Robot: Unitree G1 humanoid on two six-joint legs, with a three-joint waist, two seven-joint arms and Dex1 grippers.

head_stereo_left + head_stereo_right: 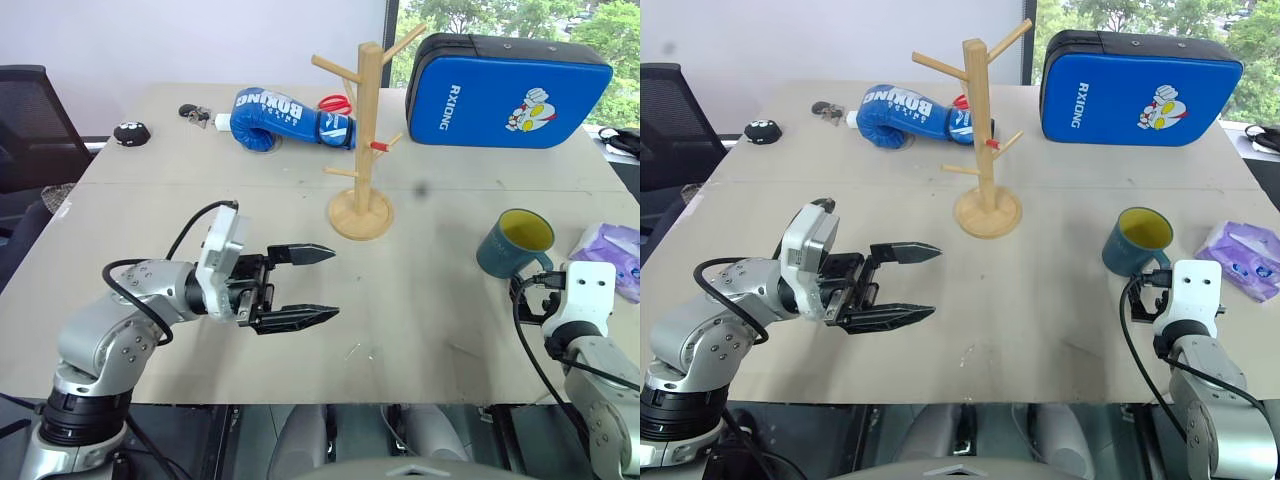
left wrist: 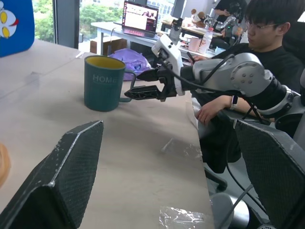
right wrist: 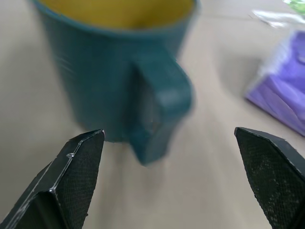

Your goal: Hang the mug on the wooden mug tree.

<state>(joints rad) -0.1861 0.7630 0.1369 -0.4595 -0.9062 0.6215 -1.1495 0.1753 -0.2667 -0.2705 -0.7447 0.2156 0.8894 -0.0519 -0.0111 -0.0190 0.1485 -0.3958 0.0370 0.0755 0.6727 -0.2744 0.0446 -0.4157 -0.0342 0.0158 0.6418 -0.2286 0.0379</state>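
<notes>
The mug [image 1: 514, 243] stands upright on the table [image 1: 430, 300] at near right, mouth up, handle toward the released right tool [image 2: 143, 84]. The left tool [image 1: 300, 285] is released, holding nothing.

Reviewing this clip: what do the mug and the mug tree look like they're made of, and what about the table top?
The mug: probably glazed ceramic, with thick walls, smooth teal outside and yellow inside. The mug tree: light unpainted wood, with pale grain colour on the post, pegs and round base. The table top: a matte beige sheet, maybe board or laminate; a seam crosses it, and I can't tell which.
</notes>
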